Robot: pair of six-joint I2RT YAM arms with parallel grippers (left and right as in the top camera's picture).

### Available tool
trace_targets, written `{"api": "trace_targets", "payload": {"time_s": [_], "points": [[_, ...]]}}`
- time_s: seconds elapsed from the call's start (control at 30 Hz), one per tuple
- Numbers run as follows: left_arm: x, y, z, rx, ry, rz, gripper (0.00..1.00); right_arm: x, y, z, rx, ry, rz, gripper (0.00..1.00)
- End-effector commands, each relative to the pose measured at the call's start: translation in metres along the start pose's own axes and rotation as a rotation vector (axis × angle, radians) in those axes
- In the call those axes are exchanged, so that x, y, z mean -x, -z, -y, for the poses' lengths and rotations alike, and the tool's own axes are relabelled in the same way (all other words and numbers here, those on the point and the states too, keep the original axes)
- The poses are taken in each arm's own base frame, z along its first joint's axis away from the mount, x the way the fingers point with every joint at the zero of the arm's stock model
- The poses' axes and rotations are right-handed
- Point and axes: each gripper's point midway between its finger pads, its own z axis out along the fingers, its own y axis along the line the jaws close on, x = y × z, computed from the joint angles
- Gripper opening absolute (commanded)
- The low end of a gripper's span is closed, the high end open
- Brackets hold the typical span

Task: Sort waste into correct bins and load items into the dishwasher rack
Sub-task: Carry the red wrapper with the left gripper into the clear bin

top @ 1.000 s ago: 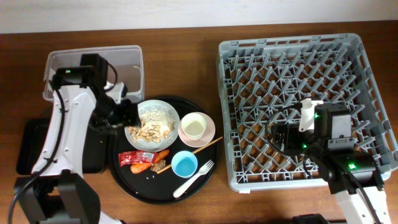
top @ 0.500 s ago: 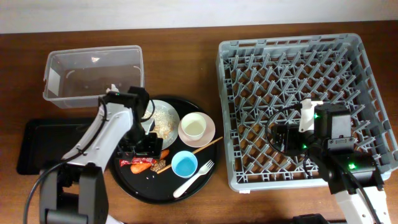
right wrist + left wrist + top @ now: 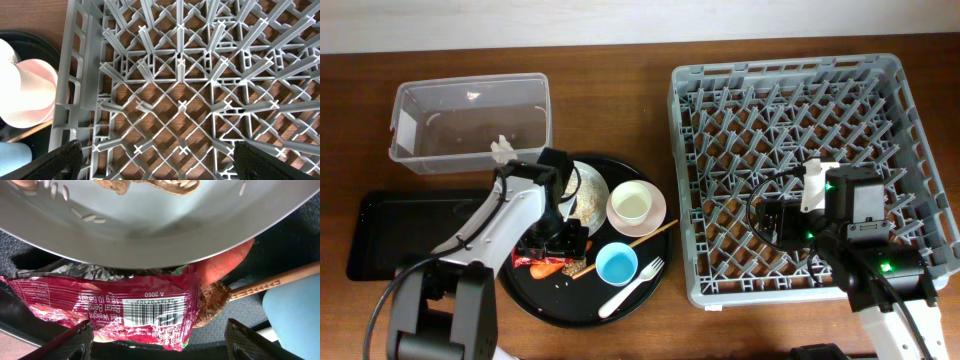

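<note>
Left gripper (image 3: pixel 167 342) hangs low over the red wrapper (image 3: pixel 100 312), jaws spread wide to either side of it, gripping nothing. Wrapper lies on the round tray (image 3: pixel 535 295) just near of the plate (image 3: pixel 165 225), carrot (image 3: pixel 222 265) just beside it. Right gripper (image 3: pixel 162 160) is spread wide too, over the rack (image 3: pixel 790 75) floor on the right.

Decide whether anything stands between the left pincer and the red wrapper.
Nothing visible does. In the wrist view the wrapper lies bare under the open left pincer. The plate only borders its top edge, and the carrot sits at its right corner.
</note>
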Motion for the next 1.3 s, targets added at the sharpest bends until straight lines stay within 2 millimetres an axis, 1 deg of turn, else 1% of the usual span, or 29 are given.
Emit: {"api": "trace_targets", "payload": {"time_s": [0.0,0.17,0.23,0.3,0.37,0.4,0.47,0.53,0.57,0.6,0.63,0.67,0.7,0.73,0.77,0.83,0.97,1.0,1.07,1.1,1.17,1.2,1.27], "points": [[-0.002,0.0,-0.003,0.019,0.006,0.007,0.82,0.006,0.004,-0.001,-0.004,-0.003,0.018,0.99],[-0.005,-0.008,-0.004,0.023,0.007,0.004,0.82,0.006,0.004,-0.001,-0.004,-0.003,0.018,0.99],[-0.003,-0.009,-0.01,0.055,0.019,0.012,0.82,0.006,0.004,-0.001,-0.004,-0.003,0.018,0.99],[-0.001,-0.009,-0.011,0.064,0.035,0.022,0.8,0.006,0.004,-0.001,-0.004,-0.003,0.018,0.99],[0.002,-0.009,-0.011,0.063,0.035,0.033,0.73,0.006,0.004,-0.001,-0.004,-0.003,0.018,0.99],[0.003,-0.009,-0.011,0.062,0.035,0.039,0.67,0.006,0.004,-0.001,-0.004,-0.002,0.018,0.99],[0.006,-0.008,-0.01,0.06,0.035,0.051,0.52,0.006,0.004,-0.001,-0.004,-0.003,0.018,0.99],[0.008,-0.008,-0.01,0.059,0.035,0.058,0.38,0.006,0.004,-0.001,-0.004,-0.003,0.018,0.99],[0.008,-0.008,-0.01,0.059,0.035,0.059,0.34,0.006,0.004,-0.001,-0.004,-0.003,0.018,0.99],[0.008,-0.008,-0.01,0.059,0.035,0.059,0.25,0.006,0.004,-0.001,-0.004,-0.003,0.018,0.99],[0.008,-0.008,-0.01,0.059,0.035,0.058,0.19,0.006,0.004,-0.001,-0.004,-0.003,0.018,0.99],[0.008,-0.008,-0.01,0.059,0.035,0.058,0.09,0.006,0.004,-0.001,-0.004,-0.003,0.018,0.99],[0.008,-0.008,-0.01,0.059,0.035,0.058,0.04,0.006,0.004,-0.001,-0.004,-0.003,0.018,0.99],[0.008,-0.006,-0.01,0.059,0.035,0.056,0.0,0.006,0.004,-0.001,-0.004,-0.003,0.018,0.99],[0.009,0.0,-0.01,0.06,0.035,0.058,0.0,0.006,0.004,-0.001,-0.004,-0.003,0.018,0.99],[0.015,0.017,-0.01,0.064,0.037,0.079,0.0,0.006,0.004,-0.001,-0.004,-0.003,0.018,0.99],[0.044,0.082,-0.022,0.124,0.057,0.222,0.0,0.006,0.004,-0.001,-0.004,-0.003,0.018,0.99],[0.055,0.102,-0.027,0.137,0.07,0.278,0.0,0.006,0.004,-0.001,-0.004,-0.003,0.019,0.99],[0.072,0.13,-0.034,0.152,0.096,0.372,0.0,0.006,0.004,-0.001,-0.004,-0.003,0.019,0.99],[0.089,0.152,-0.043,0.165,0.125,0.463,0.0,0.006,0.004,-0.001,-0.004,-0.003,0.018,0.99],[0.122,0.187,-0.061,0.179,0.188,0.646,0.0,0.006,0.004,-0.001,-0.004,-0.003,0.019,0.99],[0.144,0.205,-0.073,0.176,0.225,0.762,0.0,0.006,0.004,-0.001,-0.004,-0.003,0.019,0.99],[0.165,0.217,-0.087,0.173,0.265,0.856,0.0,0.006,0.004,-0.001,-0.004,-0.003,0.018,0.98]]}}
